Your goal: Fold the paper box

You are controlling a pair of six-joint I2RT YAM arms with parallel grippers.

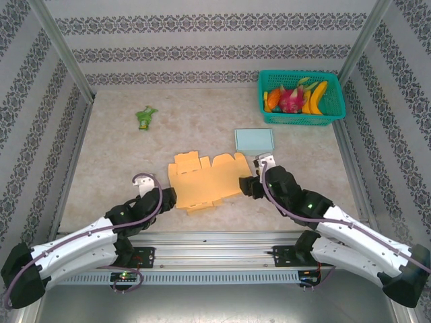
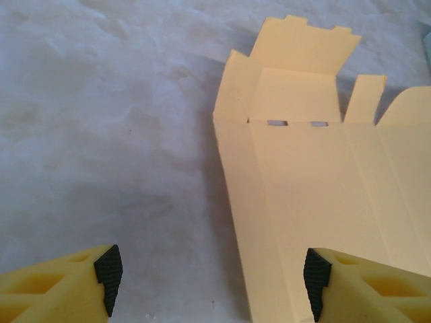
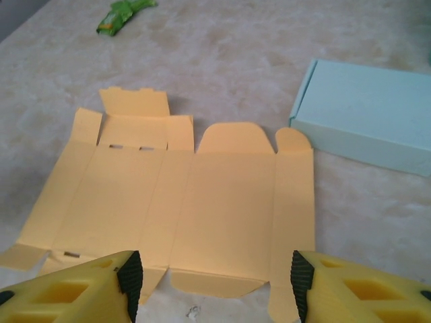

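Flat yellow carton blank lies unfolded on the counter. All positions below are relative to it.

Left fingers: spread wide and empty, straddling the blank's left edge, one over bare counter and one over the card. Right fingers: apart and empty, well above the blank's near-right side.

Risks, my judgement:
- The thin card may skate when I push a panel, since nothing pins it.
- A pinch off the score line would crease it wrongly.
- The raised far-left tabs could catch a finger.

Room:
- Left of the blank is open. A green packet sits well beyond, far-left.
- Near edge is clear of the arm bases.
- Far-right, a pale blue box sits near the blank's rounded flaps and limits any sliding that way.
- The teal fruit basket is further off.
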